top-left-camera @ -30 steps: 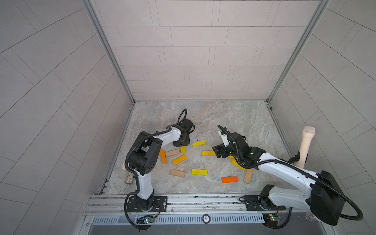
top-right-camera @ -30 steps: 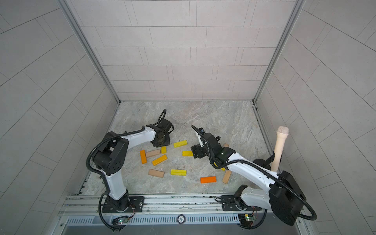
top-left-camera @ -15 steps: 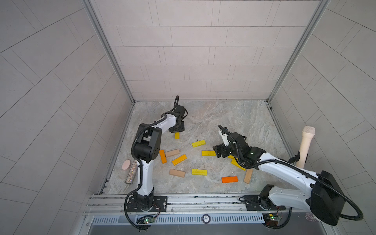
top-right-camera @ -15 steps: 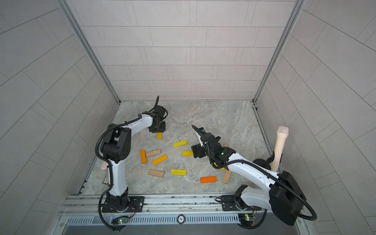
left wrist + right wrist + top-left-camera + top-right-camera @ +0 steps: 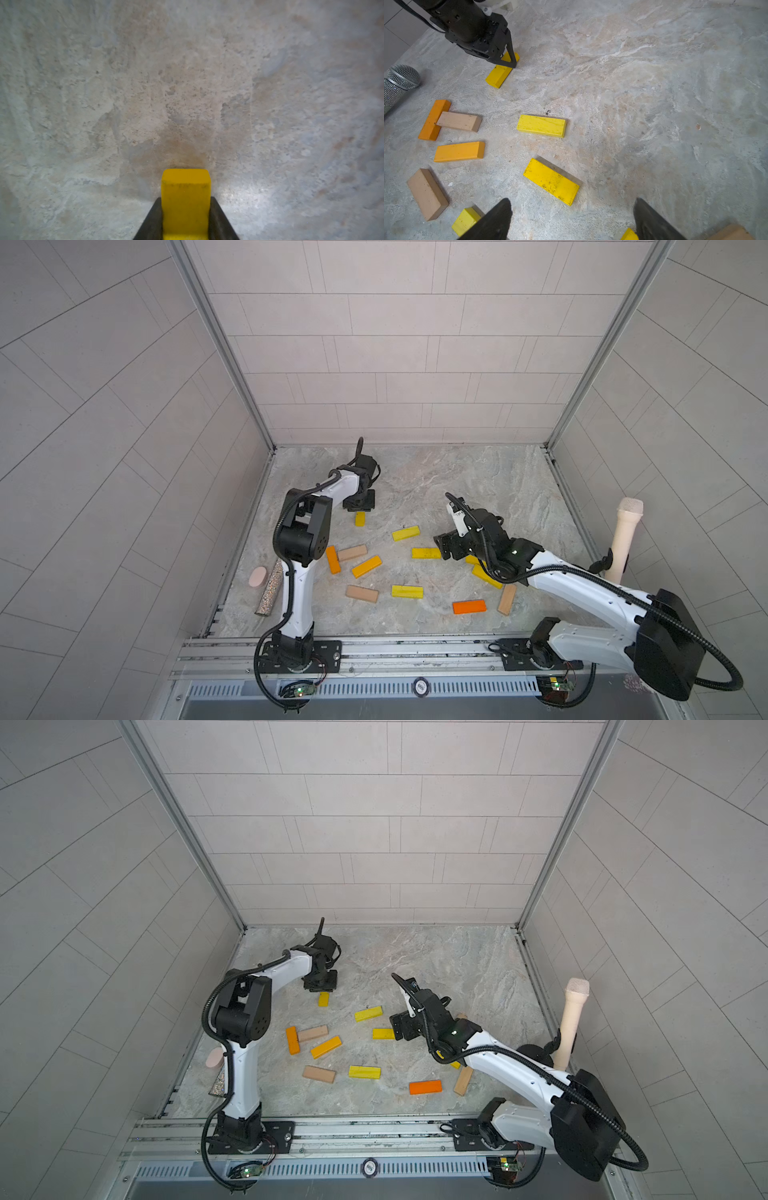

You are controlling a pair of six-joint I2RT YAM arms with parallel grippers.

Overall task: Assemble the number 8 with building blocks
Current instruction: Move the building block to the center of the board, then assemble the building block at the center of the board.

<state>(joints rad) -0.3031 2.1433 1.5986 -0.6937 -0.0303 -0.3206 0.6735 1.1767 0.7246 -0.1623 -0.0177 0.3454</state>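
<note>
Several yellow, orange and tan building blocks lie scattered flat on the stone floor, among them a yellow block (image 5: 406, 533), an orange block (image 5: 469, 607) and a tan block (image 5: 362, 593). The number 8 is not in view. My left gripper (image 5: 360, 506) is shut on the far end of a small yellow block (image 5: 360, 519), which fills the gap between the dark fingers (image 5: 153, 220) in the left wrist view and rests low on the floor. My right gripper (image 5: 572, 204) stands open and empty over bare floor, beside another yellow block (image 5: 551, 181) (image 5: 383, 1033).
A cream microphone-shaped cylinder (image 5: 625, 539) stands upright by the right wall. A glittery silver cylinder (image 5: 270, 587) and a pink disc (image 5: 258, 576) lie by the left wall. More blocks (image 5: 486, 576) lie under my right arm. Tiled walls close three sides.
Over the last second my left gripper has taken the small yellow block away from the cluster toward the back wall. It has barely moved in the last half second. The right arm is still.
</note>
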